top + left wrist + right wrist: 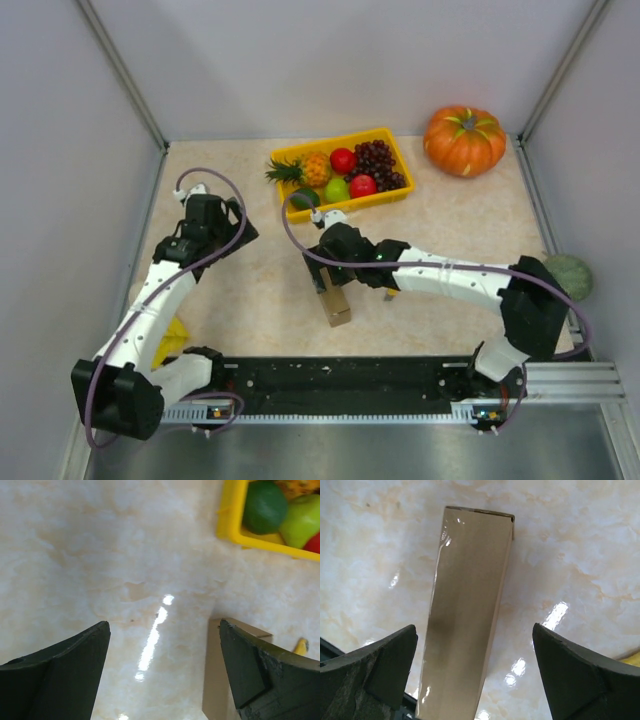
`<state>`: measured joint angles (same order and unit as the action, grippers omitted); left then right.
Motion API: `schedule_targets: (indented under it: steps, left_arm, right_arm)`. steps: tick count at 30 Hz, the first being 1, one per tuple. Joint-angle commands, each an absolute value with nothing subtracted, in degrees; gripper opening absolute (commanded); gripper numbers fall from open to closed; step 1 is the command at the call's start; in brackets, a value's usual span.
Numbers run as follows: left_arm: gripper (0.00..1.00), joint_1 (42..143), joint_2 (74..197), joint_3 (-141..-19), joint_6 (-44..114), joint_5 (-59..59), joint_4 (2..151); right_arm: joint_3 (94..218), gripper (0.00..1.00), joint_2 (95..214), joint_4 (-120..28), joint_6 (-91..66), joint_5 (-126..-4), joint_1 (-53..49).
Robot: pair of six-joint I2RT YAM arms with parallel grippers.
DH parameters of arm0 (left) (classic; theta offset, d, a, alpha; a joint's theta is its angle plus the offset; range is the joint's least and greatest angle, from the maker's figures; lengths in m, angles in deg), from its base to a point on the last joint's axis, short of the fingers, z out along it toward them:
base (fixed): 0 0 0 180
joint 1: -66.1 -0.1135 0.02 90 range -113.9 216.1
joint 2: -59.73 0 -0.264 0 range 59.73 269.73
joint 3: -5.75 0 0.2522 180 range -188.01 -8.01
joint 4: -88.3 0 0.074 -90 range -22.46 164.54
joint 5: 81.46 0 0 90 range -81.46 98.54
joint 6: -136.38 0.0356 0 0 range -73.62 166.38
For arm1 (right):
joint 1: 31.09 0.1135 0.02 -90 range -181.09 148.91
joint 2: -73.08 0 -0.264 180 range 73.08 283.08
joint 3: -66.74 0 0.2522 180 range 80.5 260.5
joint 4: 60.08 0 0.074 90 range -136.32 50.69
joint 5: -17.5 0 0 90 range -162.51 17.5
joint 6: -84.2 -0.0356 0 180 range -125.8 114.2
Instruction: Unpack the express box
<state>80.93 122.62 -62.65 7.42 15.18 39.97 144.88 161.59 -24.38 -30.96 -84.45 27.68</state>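
Note:
The express box (338, 306) is a small plain brown cardboard box standing on a narrow side near the table's middle front. In the right wrist view the express box (470, 615) rises between my right gripper's fingers, closer to the left finger, and neither finger touches it. My right gripper (474, 630) is open; in the top view it (326, 272) hovers just above the box's far end. My left gripper (164, 625) is open and empty over bare table, to the left of the box (214, 680). In the top view the left gripper (215, 222) sits at the left.
A yellow tray (385, 197) of fruit stands at the back centre; its corner shows in the left wrist view (230, 515). An orange pumpkin (464, 140) sits at the back right. A yellow object (175, 338) lies by the left arm. Grey walls enclose the table.

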Motion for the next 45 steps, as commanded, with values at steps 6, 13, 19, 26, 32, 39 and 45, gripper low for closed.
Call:
schedule_targets:
  steps: [6, 13, 19, 26, 32, 39, 45]
  left_arm:
    - [0.94, 73.0, 119.8, -56.9, 8.8, 10.6, 38.2]
    - [0.94, 71.8, 120.5, -56.0, 8.8, 6.9, 39.1]
    - [0.94, 71.3, 121.1, -56.0, 8.9, 4.5, 39.6]
    - [0.93, 71.2, 121.0, -55.0, 9.4, 1.4, 40.2]
    - [0.92, 71.2, 121.9, -53.1, 9.6, -3.3, 40.6]
    - [0.91, 71.2, 121.9, -50.0, 9.2, -5.6, 42.4]
    - [0.91, 71.2, 121.8, -48.4, 9.3, -5.8, 42.9]
  right_arm:
    - [151.9, 0.96, 170.2, -20.3, -29.6, -87.8, 28.8]
    - [152.4, 0.78, 172.2, -19.2, -30.4, -86.0, 28.8]
    - [152.8, 0.58, 171.4, -21.2, -30.0, -73.1, 26.1]
    - [147.0, 0.56, 170.2, -38.4, -41.5, -47.1, 17.1]
    - [147.6, 0.56, 174.8, -43.1, -45.1, -43.1, 16.1]
    - [147.2, 0.56, 180.1, -45.9, -46.8, -43.1, 15.0]
    - [145.2, 0.76, 179.8, -44.9, -47.4, -47.6, 14.4]
